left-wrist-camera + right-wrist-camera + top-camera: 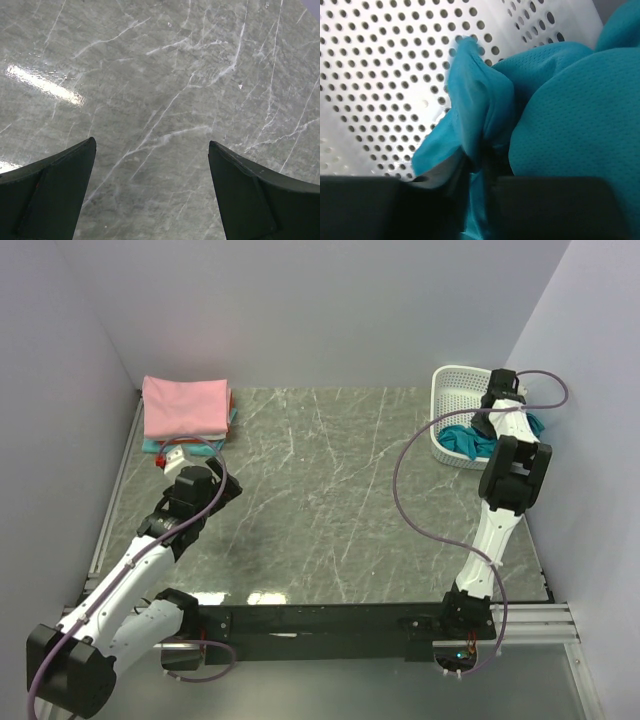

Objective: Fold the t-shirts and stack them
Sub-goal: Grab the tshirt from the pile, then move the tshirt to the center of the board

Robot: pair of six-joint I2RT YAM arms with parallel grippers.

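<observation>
A folded pink t-shirt [184, 406] tops a stack at the table's back left, with aqua and red edges [158, 452] showing beneath it. A crumpled teal-blue t-shirt [466, 439] lies in the white lattice basket [452, 382] at the back right; it also fills the right wrist view [570, 115]. My right gripper [480, 165] reaches down into the basket and is shut on a fold of the teal-blue shirt. My left gripper [151, 165] is open and empty over bare marble, just in front of the stack.
The basket's perforated white wall [380, 75] is close behind the pinched cloth. Grey walls enclose the table on the left, back and right. The marble tabletop [330, 500] spreads between the two arms.
</observation>
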